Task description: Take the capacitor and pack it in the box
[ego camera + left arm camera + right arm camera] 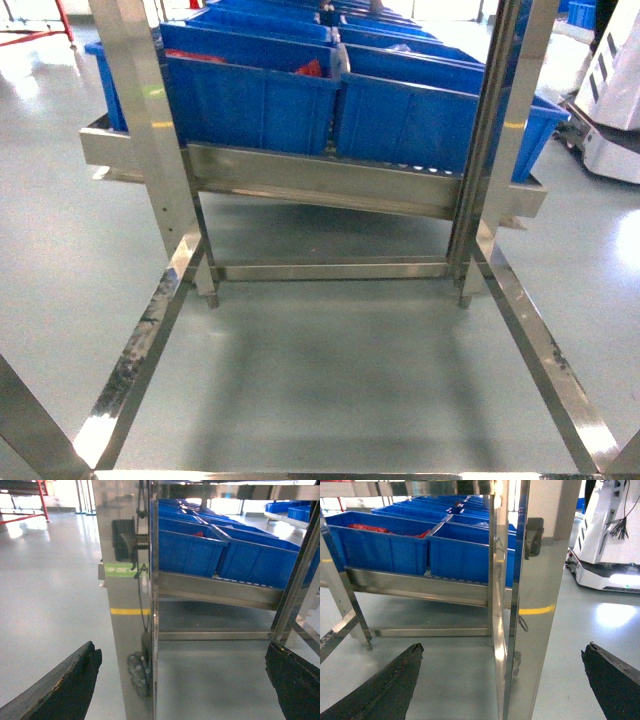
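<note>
Ahead of the robot, beyond the steel frame [150, 330], blue bins [250, 95] sit in rows on a sloping rack [320, 180]. Neither a capacitor nor the box shows in any view. Red items [310, 68] lie in one bin on the left; they may be the parts to pick, but they are too small and blurred to tell.

Left gripper [180, 680] is spread wide, its dark fingers [65, 680] at the lower corners of the left wrist view, holding nothing. Right gripper [500, 680] is likewise spread and empty, with a steel upright [540, 605] standing just ahead of it. Neither arm shows in the head view.

Judging by the task, a capacitor should be light, rigid and smooth-bodied, with thin leads that bend easily. Best hold is likely across the body, with gentle closing force, leaving the leads free.

Both grippers point level ahead, well above the floor, well apart from the bins, which sit lower and farther ahead. Each arm must reach forward over a bin wall before any pick. A white robot [610, 535] stands to the right.
</note>
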You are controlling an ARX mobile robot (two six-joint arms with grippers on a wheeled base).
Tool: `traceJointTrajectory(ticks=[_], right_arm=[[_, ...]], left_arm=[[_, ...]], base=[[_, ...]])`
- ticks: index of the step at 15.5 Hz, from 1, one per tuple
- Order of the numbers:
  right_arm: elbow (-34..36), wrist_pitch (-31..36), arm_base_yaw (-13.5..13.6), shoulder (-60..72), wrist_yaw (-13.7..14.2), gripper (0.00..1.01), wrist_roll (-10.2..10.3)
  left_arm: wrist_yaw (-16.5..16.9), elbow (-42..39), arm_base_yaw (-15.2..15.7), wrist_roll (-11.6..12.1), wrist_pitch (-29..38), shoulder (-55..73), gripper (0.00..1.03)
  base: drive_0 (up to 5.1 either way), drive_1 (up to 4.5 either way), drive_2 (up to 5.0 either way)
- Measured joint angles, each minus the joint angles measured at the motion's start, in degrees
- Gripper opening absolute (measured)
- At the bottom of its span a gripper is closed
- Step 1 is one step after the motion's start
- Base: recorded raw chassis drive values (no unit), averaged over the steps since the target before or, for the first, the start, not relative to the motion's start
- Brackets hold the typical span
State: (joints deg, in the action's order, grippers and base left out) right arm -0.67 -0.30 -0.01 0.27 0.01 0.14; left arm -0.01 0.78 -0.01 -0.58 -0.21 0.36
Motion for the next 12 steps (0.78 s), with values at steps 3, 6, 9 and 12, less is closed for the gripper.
traceJointTrajectory(ticks=[3, 6, 9, 12], right_arm=[[0.0, 0.0, 0.0, 0.0, 0.0, 0.98, 0.0], [0.0, 0.0, 0.0, 0.0, 0.0, 0.98, 0.0], [0.0, 0.0, 0.0, 0.0, 0.0, 0.98, 0.0], [0.0, 0.0, 0.0, 0.0, 0.0, 0.98, 0.0]], left_arm=[[0.0, 0.0, 0.0, 0.0, 0.0, 0.0, 0.98], [0.0, 0.0, 0.0, 0.0, 0.0, 0.0, 0.98], [0.0, 0.0, 0.0, 0.0, 0.0, 0.0, 0.98], [0.0, 0.0, 0.0, 0.0, 0.0, 0.0, 0.98]], base=[[0.0, 0.00, 0.0], [0.0, 0.00, 0.0], [0.0, 0.00, 0.0], [0.0, 0.00, 0.0]])
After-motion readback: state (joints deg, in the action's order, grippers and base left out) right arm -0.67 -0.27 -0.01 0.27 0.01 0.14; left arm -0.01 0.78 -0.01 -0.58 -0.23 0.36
